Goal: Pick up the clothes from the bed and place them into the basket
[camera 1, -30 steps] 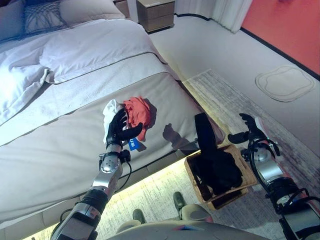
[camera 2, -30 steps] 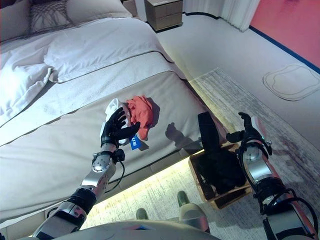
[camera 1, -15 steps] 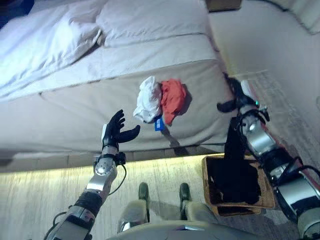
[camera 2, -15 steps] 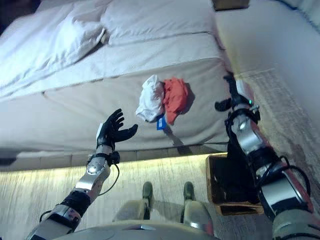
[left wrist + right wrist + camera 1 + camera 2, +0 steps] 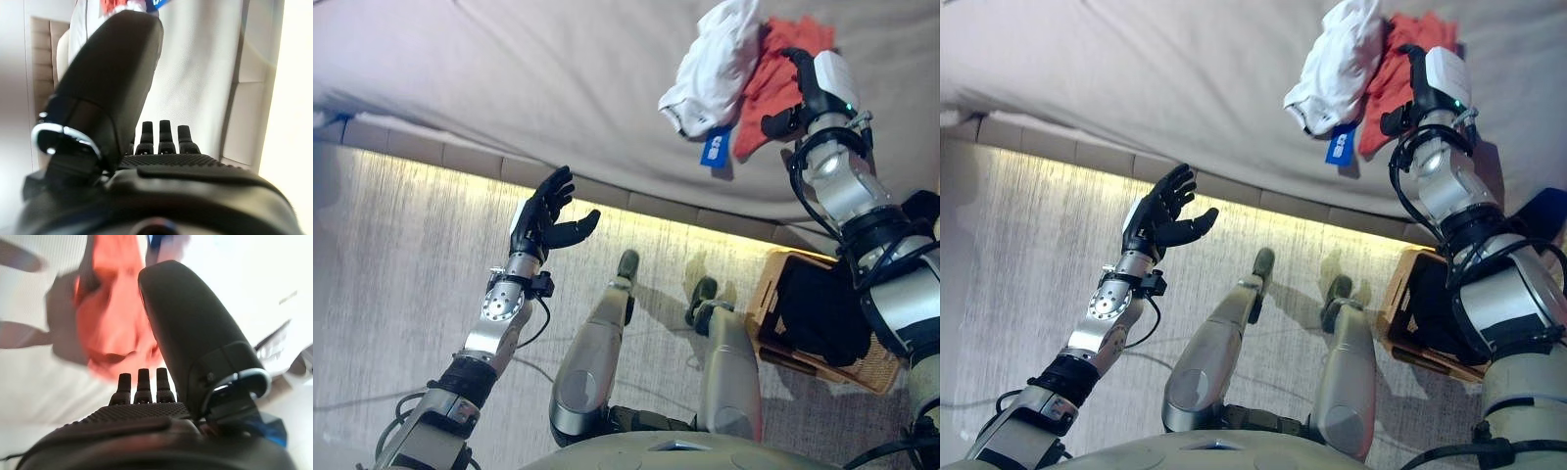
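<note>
Clothes lie bunched on the bed (image 5: 509, 69) at the upper right of the eye views: a white garment (image 5: 715, 64) on the left, a red garment (image 5: 773, 73) touching it on the right, and a small blue tag (image 5: 716, 150) hanging below the white one near the mattress edge. The right hand (image 5: 800, 83) sits over the red garment, its white-covered back (image 5: 830, 78) toward the frame's right; in the right wrist view its fingers (image 5: 139, 384) point straight out, spread apart, with the red cloth (image 5: 115, 328) just past them, and nothing is clamped. Whether the fingertips touch the cloth cannot be told.

The left hand (image 5: 543, 220) hovers at centre left, below the bed's lit edge and over the grey rug (image 5: 401, 274), palm toward the frame's right with fingers apart and relaxed, holding nothing. Its wrist view shows the thumb (image 5: 110, 83) raised and the fingers (image 5: 168, 134) straight, with the bedsheet beyond.

At the lower right, a wicker basket (image 5: 773, 294) stands on the floor beside the bed, already holding dark clothing (image 5: 818, 313). It is well apart from the garments on the bed.
</note>
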Controlling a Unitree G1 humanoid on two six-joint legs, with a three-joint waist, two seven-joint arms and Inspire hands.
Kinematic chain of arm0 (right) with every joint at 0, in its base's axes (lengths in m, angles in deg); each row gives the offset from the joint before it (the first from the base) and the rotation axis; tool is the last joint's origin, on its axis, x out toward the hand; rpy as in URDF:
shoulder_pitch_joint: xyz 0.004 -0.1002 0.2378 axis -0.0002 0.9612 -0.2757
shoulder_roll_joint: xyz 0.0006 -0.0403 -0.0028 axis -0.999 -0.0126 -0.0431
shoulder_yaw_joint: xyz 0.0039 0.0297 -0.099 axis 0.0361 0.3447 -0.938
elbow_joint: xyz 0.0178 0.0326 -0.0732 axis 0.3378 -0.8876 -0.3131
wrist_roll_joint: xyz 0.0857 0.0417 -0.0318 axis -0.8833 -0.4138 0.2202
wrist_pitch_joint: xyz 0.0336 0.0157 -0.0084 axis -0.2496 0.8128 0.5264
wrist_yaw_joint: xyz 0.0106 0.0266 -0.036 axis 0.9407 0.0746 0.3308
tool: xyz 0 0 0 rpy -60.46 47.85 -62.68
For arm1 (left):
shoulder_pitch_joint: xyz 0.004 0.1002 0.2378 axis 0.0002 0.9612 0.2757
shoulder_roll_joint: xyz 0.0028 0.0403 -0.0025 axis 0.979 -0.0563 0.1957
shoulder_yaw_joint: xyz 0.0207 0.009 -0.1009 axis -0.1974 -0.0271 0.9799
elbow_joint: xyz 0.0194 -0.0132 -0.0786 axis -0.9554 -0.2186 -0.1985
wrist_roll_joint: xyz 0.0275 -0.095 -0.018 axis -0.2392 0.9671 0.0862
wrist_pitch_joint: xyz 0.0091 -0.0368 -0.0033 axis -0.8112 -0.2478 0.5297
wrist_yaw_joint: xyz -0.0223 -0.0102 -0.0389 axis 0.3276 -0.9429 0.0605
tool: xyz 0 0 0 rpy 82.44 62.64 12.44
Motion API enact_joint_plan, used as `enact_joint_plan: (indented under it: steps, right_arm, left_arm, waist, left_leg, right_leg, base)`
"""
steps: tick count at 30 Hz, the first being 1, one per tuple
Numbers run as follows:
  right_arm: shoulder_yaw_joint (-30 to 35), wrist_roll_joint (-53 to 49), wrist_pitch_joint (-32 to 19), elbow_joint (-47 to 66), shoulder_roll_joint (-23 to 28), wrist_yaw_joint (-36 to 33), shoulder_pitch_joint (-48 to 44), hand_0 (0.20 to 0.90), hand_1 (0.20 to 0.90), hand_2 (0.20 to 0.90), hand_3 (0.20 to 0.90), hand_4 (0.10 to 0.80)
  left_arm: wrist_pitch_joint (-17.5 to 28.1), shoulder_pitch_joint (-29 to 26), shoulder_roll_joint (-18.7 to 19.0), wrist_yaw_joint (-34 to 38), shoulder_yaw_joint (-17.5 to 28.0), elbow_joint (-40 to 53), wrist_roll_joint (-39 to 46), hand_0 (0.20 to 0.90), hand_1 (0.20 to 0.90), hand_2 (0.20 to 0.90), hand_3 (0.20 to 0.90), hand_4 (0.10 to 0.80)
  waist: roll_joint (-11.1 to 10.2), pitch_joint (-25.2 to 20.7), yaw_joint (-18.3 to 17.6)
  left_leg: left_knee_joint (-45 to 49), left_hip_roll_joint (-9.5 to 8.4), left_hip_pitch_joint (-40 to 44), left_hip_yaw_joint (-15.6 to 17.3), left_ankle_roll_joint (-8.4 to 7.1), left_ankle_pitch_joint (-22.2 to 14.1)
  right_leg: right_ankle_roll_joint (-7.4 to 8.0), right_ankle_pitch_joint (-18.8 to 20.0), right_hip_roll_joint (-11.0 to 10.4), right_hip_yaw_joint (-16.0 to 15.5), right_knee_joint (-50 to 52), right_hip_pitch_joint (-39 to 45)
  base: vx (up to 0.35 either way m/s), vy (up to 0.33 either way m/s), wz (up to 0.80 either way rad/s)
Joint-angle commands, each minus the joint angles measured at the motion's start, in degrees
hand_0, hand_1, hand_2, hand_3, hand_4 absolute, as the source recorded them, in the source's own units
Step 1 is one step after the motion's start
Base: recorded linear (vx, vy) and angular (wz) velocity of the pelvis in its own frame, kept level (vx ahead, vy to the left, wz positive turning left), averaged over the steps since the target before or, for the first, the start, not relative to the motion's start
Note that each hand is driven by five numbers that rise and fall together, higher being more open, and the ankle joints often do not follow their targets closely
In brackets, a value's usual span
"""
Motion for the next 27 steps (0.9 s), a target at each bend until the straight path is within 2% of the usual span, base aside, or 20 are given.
enact_joint_plan:
  steps: [1, 3, 4, 6, 9, 12, 15, 16, 17, 18, 22, 27]
  right_arm:
    - [-3.2, 0.9, 0.7, 0.0, 4.8, -4.8, -10.7, 0.900, 0.900, 0.900, 0.900, 0.800]
    - [-4.7, 1.1, 2.5, -1.4, 5.2, -4.8, -12.8, 0.900, 0.900, 0.900, 0.900, 0.800]
    - [-5.6, 0.8, 3.0, -2.4, 5.6, -4.7, -13.5, 0.900, 0.900, 0.900, 0.900, 0.800]
    - [-7.1, 1.8, 5.5, -4.2, 6.4, -3.9, -15.9, 0.900, 0.900, 0.900, 0.900, 0.800]
    - [-13.7, 10.4, 12.7, -9.8, 8.6, 0.1, -20.6, 0.900, 0.900, 0.900, 0.900, 0.800]
    - [-20.1, 15.7, 17.3, -13.5, 10.8, 3.8, -23.9, 0.900, 0.900, 0.900, 0.900, 0.800]
    - [-26.5, 21.5, 22.3, -17.4, 11.4, 10.5, -27.9, 0.900, 0.900, 0.900, 0.900, 0.800]
    - [-27.3, 21.1, 23.4, -17.8, 11.5, 11.3, -28.3, 0.785, 0.785, 0.785, 0.765, 0.665]
    - [-28.3, 20.9, 23.8, -18.6, 11.8, 12.3, -29.3, 0.587, 0.587, 0.587, 0.535, 0.435]
    - [-29.0, 22.4, 24.1, -19.0, 12.0, 14.2, -30.1, 0.300, 0.300, 0.300, 0.200, 0.100]
    - [-30.7, 22.7, 23.5, -20.9, 12.9, 16.6, -31.1, 0.300, 0.300, 0.300, 0.200, 0.100]
    - [-30.0, 22.1, 21.3, -22.2, 13.6, 14.6, -30.1, 0.300, 0.300, 0.300, 0.200, 0.100]
  left_arm:
    - [7.3, 2.0, 2.9, 0.1, 0.6, 10.7, 3.7, 0.900, 0.900, 0.900, 0.900, 0.800]
    - [7.5, 2.9, 3.1, 0.2, 0.9, 12.4, 5.2, 0.900, 0.900, 0.900, 0.900, 0.800]
    - [7.6, 3.9, 3.4, -0.1, 1.2, 13.4, 6.3, 0.900, 0.900, 0.900, 0.900, 0.800]
    - [7.8, 4.9, 3.8, -0.6, 1.7, 14.7, 8.6, 0.900, 0.900, 0.900, 0.900, 0.800]
    - [8.2, 6.1, 4.4, -0.3, 2.4, 17.6, 10.1, 0.900, 0.900, 0.900, 0.900, 0.800]
    - [7.6, 7.1, 5.3, -0.3, 3.2, 19.2, 11.6, 0.900, 0.900, 0.900, 0.900, 0.800]
    - [7.1, 8.2, 6.9, -0.4, 4.2, 20.1, 13.0, 0.900, 0.900, 0.900, 0.900, 0.800]
    - [7.1, 8.4, 7.2, -0.4, 4.3, 20.2, 13.4, 0.900, 0.900, 0.900, 0.900, 0.800]
    - [6.6, 8.4, 7.5, -0.7, 4.7, 20.6, 14.1, 0.900, 0.900, 0.900, 0.900, 0.800]
    - [6.4, 8.7, 7.9, -1.1, 5.1, 20.7, 14.3, 0.900, 0.900, 0.900, 0.900, 0.800]
    - [6.1, 9.5, 8.9, -3.0, 6.2, 21.1, 15.2, 0.900, 0.900, 0.900, 0.900, 0.800]
    - [6.2, 9.8, 9.7, -3.6, 7.0, 21.3, 15.8, 0.900, 0.900, 0.900, 0.900, 0.800]
  waist:
    - [2.1, -3.0, 0.4]
    - [2.8, -3.0, 1.1]
    - [3.2, -3.0, 1.5]
    - [3.8, -3.0, 2.2]
    - [4.6, -3.0, 3.2]
    - [4.7, -3.0, 3.7]
    - [4.7, -3.0, 4.5]
    - [4.7, -3.0, 4.5]
    - [4.9, -3.0, 4.6]
    - [4.9, -3.0, 4.7]
    - [4.7, -3.0, 4.7]
    - [3.9, -3.0, 4.5]
  left_leg:
    - [8.7, -0.54, -6.0, -0.7, 2.13, -8.8]
    - [10.1, -0.97, -9.1, -0.9, 2.46, -8.8]
    - [11.8, -0.97, -9.7, -0.6, 2.66, -10.7]
    - [13.7, -1.22, -12.9, -0.6, 3.04, -10.8]
    - [18.2, -1.57, -19.3, -0.2, 3.91, -11.4]
    - [20.6, -1.79, -22.3, -0.1, 4.52, -11.8]
    - [22.7, -1.90, -24.8, 0.2, 4.91, -12.0]
    - [23.0, -1.86, -25.1, 0.3, 4.99, -12.0]
    - [23.6, -1.95, -25.8, 0.4, 5.05, -12.0]
    - [24.3, -1.93, -26.4, 0.6, 5.03, -12.0]
    - [24.9, -1.70, -26.2, 0.7, 4.85, -12.3]
    - [23.9, -0.99, -22.4, 1.0, 4.54, -12.9]
  right_leg:
    - [-1.81, -1.5, 2.0, -1.1, 2.9, -2.2]
    - [-2.01, -1.8, 2.0, -1.1, 4.8, -5.5]
    - [-1.71, -3.6, 2.1, -0.7, 6.5, -6.2]
    - [-1.81, -4.0, 2.2, -0.8, 8.5, -9.5]
    - [-2.16, -4.7, 2.0, -0.8, 12.7, -16.0]
    - [-2.37, -5.2, 2.0, -1.1, 15.1, -18.8]
    - [-2.51, -5.2, 2.0, -1.7, 16.7, -20.8]
    - [-2.53, -5.2, 2.0, -1.7, 16.9, -21.0]
    - [-2.56, -5.2, 1.9, -1.8, 17.5, -21.7]
    - [-2.67, -5.2, 1.9, -1.8, 18.0, -22.2]
    - [-2.81, -5.2, 2.2, -1.9, 18.2, -21.8]
    - [-2.85, -5.1, 2.5, -2.6, 16.3, -17.9]
  base:
    - [-0.028, -0.045, 0.22]
    - [-0.008, -0.054, 0.18]
    - [0.022, -0.071, 0.09]
    - [-0.017, -0.063, 0.06]
    - [-0.064, -0.052, 0.14]
    - [-0.032, -0.051, 0.10]
    - [-0.021, -0.063, 0.03]
    - [-0.022, -0.039, 0.00]
    - [-0.025, -0.042, 0.05]
    - [-0.024, -0.045, 0.08]
    - [-0.020, -0.045, 0.05]
    - [-0.008, -0.027, -0.04]
